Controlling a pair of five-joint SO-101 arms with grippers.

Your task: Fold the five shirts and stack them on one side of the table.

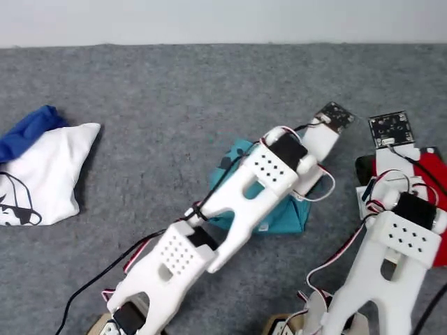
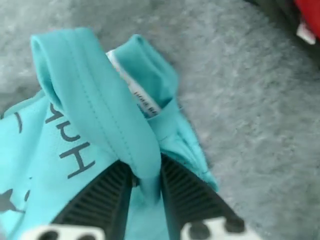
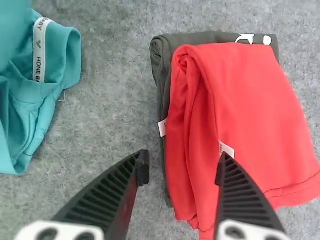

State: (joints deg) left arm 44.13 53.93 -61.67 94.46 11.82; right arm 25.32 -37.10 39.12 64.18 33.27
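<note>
A teal shirt (image 2: 75, 130) lies bunched at the middle of the grey table (image 1: 174, 105), partly under the left arm (image 1: 237, 202). My left gripper (image 2: 145, 177) is shut on a raised fold of this teal shirt (image 1: 283, 216). At the right side a folded red shirt (image 3: 235, 120) rests on a folded dark olive shirt (image 3: 162, 75). My right gripper (image 3: 182, 167) hangs open just above the near edge of that stack, one finger over the red shirt (image 1: 431, 174), the other over bare table. The teal shirt's collar (image 3: 45, 50) lies close beside the stack.
A folded white shirt (image 1: 42, 174) with a dark print lies at the left edge, with a blue shirt (image 1: 28, 129) tucked behind it. Bare grey table stretches between it and the arms. A pale wall (image 1: 223, 21) borders the far side.
</note>
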